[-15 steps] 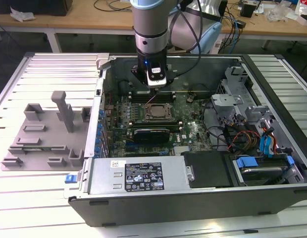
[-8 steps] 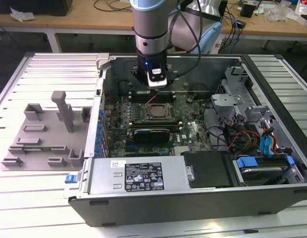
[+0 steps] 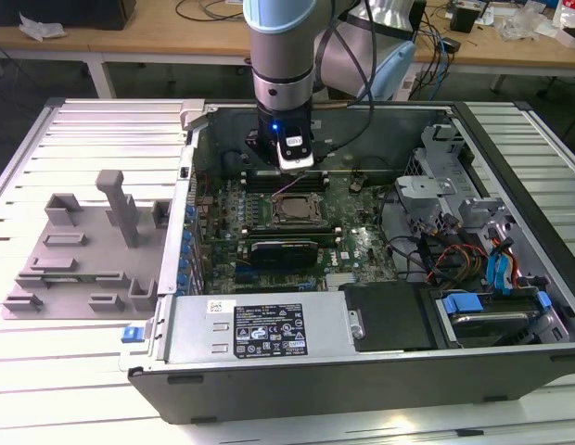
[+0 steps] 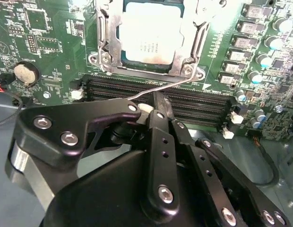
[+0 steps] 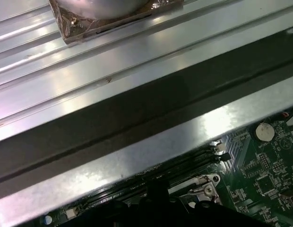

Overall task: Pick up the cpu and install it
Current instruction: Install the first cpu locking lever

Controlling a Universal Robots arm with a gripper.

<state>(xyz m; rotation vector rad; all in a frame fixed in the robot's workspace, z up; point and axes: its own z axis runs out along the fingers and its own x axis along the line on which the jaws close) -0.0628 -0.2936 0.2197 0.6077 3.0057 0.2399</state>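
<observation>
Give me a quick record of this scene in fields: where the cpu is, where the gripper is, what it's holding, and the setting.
cpu: lying in the motherboard socket, silvery top up
gripper: over the memory slots beside the socket
held: nothing seen between the fingers
setting: open computer case on a slatted metal table
gray tray: beside the case, at the exterior view's left

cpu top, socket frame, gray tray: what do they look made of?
The cpu top: pale matte metal, by its soft sheen. The socket frame: bright bare steel, by its sharp glints. The gray tray: likely molded or printed plastic, by its flat, uniform gray. The gripper hangs over the memory slots.
</observation>
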